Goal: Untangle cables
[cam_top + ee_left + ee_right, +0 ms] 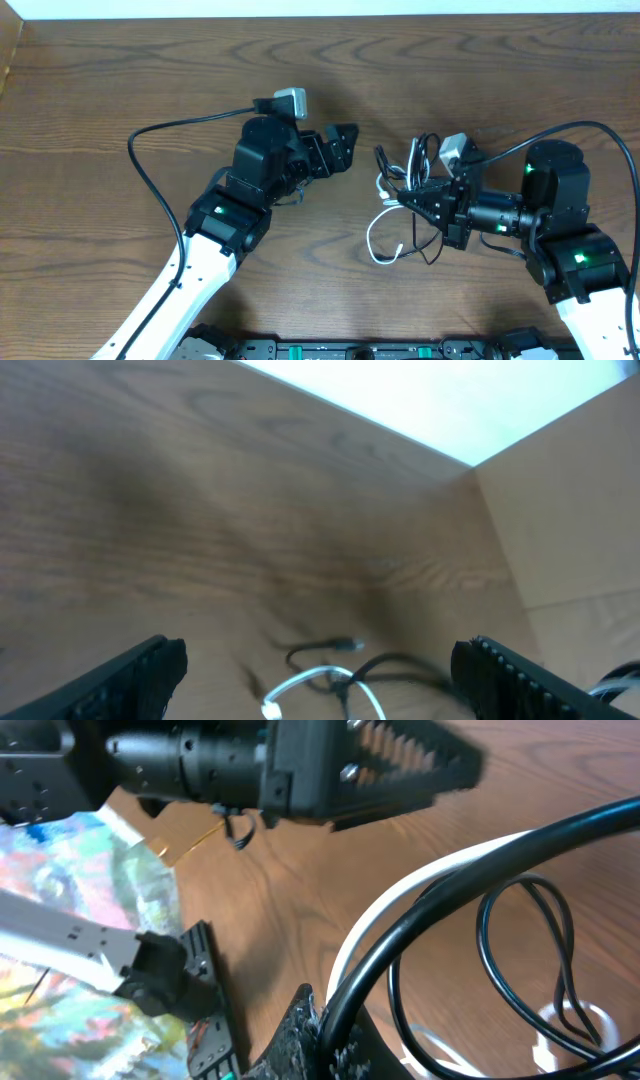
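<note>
The cables (420, 885) hang above the desk (100, 80) between the arms, clenched in the right gripper (405, 200). The left gripper (338, 148) is released, near them; one free loop should be taken and drawn away slowly

Dark brown wood-grain table (120, 60). Left black two-finger gripper (347, 148) over bare wood, jaws spread, near but apart from tangle of thin cords (410, 185). Right black two-finger gripper (403, 200) pinched shut on that tangle, from its right side. Thin black cords (420, 160) looping up past the tip. Thin white cord (372, 240) curling in an open loop toward the near edge. Thick black arm cable (150, 135) arcing left of left arm.
</note>
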